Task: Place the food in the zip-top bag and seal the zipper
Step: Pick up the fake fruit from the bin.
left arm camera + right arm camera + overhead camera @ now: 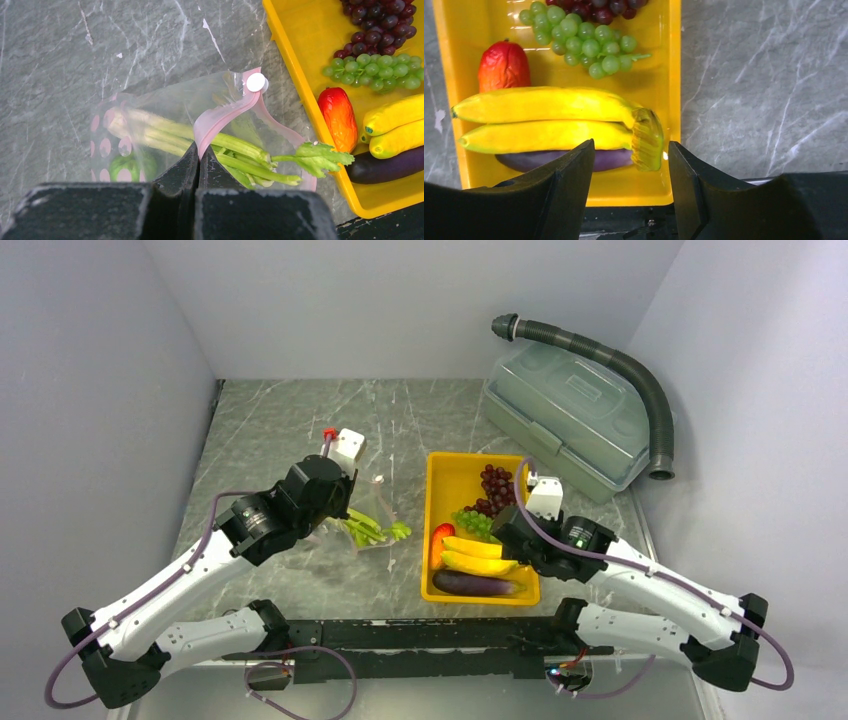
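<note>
The zip-top bag [165,105] lies on the marble top left of the tray, its mouth lifted. My left gripper [199,152] is shut on the pink zipper [225,117], holding it up. Green leafy stalks [245,150] lie in the mouth with their leaves sticking out toward the tray. My right gripper [630,147] stands open over the tray's near end, its jaws either side of the stem end of the bananas [544,105] without touching. Under the bananas lies the eggplant [609,160]. Beyond them are the red pepper [504,65], green grapes [584,42] and dark red grapes [594,7].
The yellow tray [450,470] sits mid-table between the arms. A translucent lidded box [565,415] stands at the back right with a grey ribbed hose [640,380] curving round it. Grey walls close in the table on three sides.
</note>
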Tool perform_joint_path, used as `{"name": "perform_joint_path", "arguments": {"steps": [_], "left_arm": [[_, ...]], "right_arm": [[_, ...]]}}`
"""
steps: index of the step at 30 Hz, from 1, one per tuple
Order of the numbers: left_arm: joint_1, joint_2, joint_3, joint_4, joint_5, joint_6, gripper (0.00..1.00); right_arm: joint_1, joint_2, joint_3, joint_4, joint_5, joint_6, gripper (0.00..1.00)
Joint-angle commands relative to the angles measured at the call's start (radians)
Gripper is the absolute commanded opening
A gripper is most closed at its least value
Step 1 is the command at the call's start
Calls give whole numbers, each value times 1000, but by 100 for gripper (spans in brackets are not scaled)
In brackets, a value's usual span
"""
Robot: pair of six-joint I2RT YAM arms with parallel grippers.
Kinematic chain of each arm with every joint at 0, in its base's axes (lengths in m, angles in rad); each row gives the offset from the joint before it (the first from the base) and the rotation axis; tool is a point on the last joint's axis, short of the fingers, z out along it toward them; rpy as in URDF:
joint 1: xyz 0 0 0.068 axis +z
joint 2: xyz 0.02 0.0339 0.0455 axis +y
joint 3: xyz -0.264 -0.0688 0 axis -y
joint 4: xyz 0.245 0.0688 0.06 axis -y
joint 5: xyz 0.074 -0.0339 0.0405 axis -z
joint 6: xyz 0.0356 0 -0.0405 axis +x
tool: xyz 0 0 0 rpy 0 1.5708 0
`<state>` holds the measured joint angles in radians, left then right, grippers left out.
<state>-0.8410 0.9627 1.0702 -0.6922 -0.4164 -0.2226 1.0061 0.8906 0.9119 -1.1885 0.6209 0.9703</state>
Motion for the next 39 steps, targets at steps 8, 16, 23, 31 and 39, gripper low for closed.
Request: {"name": "perform_joint_path", "arguments": {"steps": [8, 16, 23, 31, 39], "left_arm": [[3, -28, 0, 51, 5, 14, 0], [3, -27, 2, 50, 7, 18, 0], [3, -21, 4, 48, 11, 19, 0], [4, -24, 2, 48, 8, 16, 0], [3, -27, 3, 48, 9, 18, 0]], "right_arm": [[-199, 0, -104, 161, -64, -94, 46], [-232, -25, -155, 246, -213, -117, 36], [-231, -64, -154, 247, -245, -113, 0], [-231, -59, -12, 198, -161, -164, 0], [-235, 11, 173, 204, -37, -269, 0]]}}
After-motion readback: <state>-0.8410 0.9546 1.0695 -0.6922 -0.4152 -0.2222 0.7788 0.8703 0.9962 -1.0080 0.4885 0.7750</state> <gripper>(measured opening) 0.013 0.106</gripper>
